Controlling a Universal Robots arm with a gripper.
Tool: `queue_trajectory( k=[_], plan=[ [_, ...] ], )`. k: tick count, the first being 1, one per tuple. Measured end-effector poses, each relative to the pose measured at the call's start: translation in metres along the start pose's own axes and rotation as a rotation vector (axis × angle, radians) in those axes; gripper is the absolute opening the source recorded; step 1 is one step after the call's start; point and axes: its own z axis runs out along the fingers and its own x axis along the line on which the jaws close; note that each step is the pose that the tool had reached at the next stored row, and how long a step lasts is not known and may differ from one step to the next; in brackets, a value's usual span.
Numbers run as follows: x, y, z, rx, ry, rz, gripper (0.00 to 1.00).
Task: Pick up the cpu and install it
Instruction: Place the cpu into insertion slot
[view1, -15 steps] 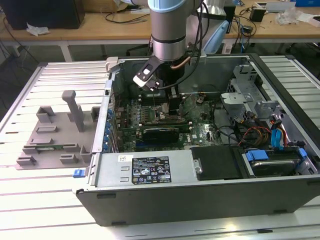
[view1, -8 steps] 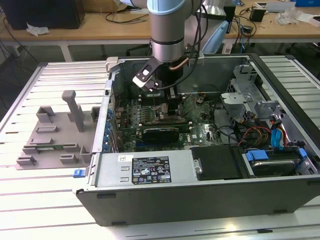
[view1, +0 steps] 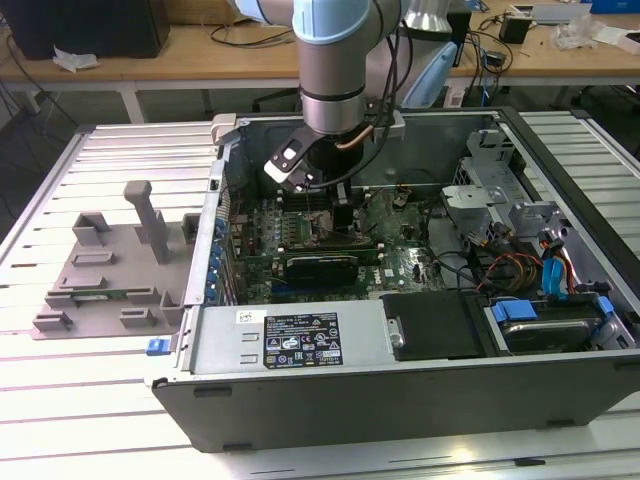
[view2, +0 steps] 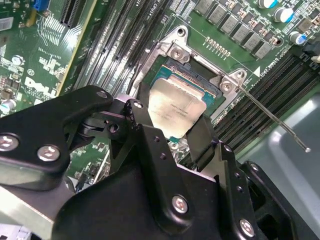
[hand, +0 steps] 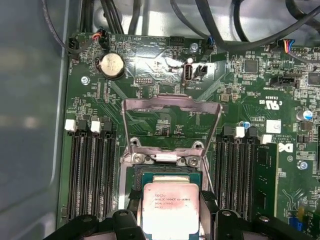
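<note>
The cpu (view2: 176, 111), a small square chip with a silver top, sits between my gripper's (view2: 172, 120) black fingers (view2: 202, 136) just over the open socket (view2: 196, 74) on the green motherboard. In the first wrist view the cpu (hand: 170, 212) covers most of the socket's dark frame (hand: 169, 175). There my gripper (hand: 170, 206) is shut on the cpu's two opposite edges. The socket's metal load plate (hand: 172, 106) stands flipped open behind it. In the exterior view my gripper (view1: 343, 222) reaches down into the computer case (view1: 400, 395).
Memory slots (hand: 90, 170) flank the socket on both sides. A thin retention lever (view2: 272, 117) sticks out beside the socket. Cables (view1: 510, 270) and drive cages fill the case at the exterior view's right. A grey plastic tray with posts (view1: 110, 270) lies outside the case.
</note>
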Motion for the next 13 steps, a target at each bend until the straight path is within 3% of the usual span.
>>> queue_trajectory(
  k=[3,13],
  plan=[
    [0.0000,-0.0003,0.0032,0.0004,-0.0019,0.028,0.54],
    [0.0029,-0.0012,0.0072,0.0003,0.0022,0.041,0.54]
  ],
)
